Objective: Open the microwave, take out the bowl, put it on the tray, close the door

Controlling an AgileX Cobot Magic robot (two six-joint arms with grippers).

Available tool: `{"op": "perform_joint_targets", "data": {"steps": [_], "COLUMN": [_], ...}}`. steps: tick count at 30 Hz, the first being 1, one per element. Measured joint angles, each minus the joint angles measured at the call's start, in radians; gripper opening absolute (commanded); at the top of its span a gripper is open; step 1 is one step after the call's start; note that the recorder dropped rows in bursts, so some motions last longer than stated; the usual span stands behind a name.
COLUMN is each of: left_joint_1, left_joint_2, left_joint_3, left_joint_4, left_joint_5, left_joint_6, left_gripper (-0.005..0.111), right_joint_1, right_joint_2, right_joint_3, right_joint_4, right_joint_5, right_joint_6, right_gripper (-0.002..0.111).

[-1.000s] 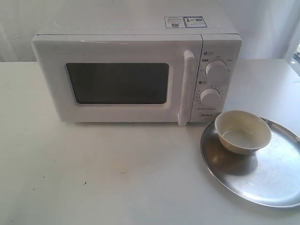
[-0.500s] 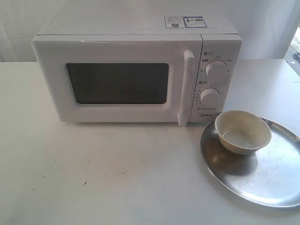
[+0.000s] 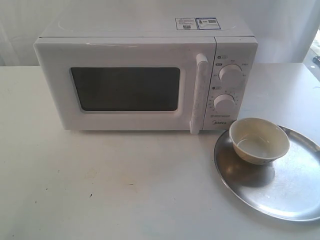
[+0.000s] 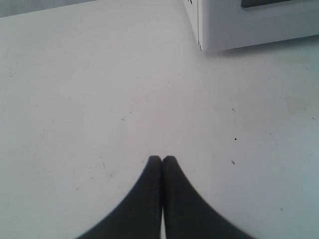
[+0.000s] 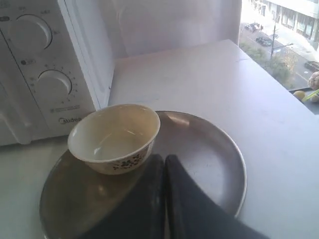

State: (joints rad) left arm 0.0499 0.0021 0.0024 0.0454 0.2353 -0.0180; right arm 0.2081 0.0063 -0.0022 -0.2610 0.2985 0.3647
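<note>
The bowl (image 3: 259, 140) sits on the tray (image 3: 282, 192), in its far left part, just right of the microwave (image 3: 145, 30), whose door (image 3: 125, 55) is closed, on the counter (image 3: 100, 185). The left jaws and the right jaws are clenched, empty.

This looks like a lab-style test bench dressed with kitchen things. A white countertop microwave (image 3: 145, 80) stands on a plain white tabletop (image 3: 125, 185) flecked with small dark marks, with a pale hanging cloth (image 3: 20, 30) behind it. A cream bowl (image 3: 259, 140) sits on a silver tray (image 3: 295, 190) beside it. In the right wrist view, a window (image 5: 279, 30) past the tabletop's edge looks down on a street with cars (image 5: 263, 40), trees (image 5: 281, 69) and a building (image 5: 294, 10), so the room is above ground level.
</note>
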Motion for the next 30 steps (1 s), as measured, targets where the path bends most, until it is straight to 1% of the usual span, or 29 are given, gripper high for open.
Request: {"op": "perform_joint_targets", "data": {"steps": [3, 7, 9, 15, 30], "left_joint_1": [0.0, 0.0, 0.0, 0.0, 0.0], "left_joint_2": [0.0, 0.0, 0.0, 0.0, 0.0], "left_joint_3": [0.0, 0.0, 0.0, 0.0, 0.0], "left_joint_4": [0.0, 0.0, 0.0, 0.0, 0.0], "left_joint_5": [0.0, 0.0, 0.0, 0.0, 0.0], "left_joint_6": [0.0, 0.0, 0.0, 0.0, 0.0], "left_gripper": [0.0, 0.0, 0.0, 0.0, 0.0], "right_joint_1": [0.0, 0.0, 0.0, 0.0, 0.0], "right_joint_2": [0.0, 0.0, 0.0, 0.0, 0.0], "right_joint_3": [0.0, 0.0, 0.0, 0.0, 0.0], "right_joint_4": [0.0, 0.023, 0.037, 0.042, 0.044], "right_joint_5": [0.008, 0.014, 0.014, 0.018, 0.02], "right_joint_6": [-0.106, -0.311, -0.365, -0.341, -0.354], "right_gripper": [0.0, 0.0, 0.0, 0.0, 0.0]}}
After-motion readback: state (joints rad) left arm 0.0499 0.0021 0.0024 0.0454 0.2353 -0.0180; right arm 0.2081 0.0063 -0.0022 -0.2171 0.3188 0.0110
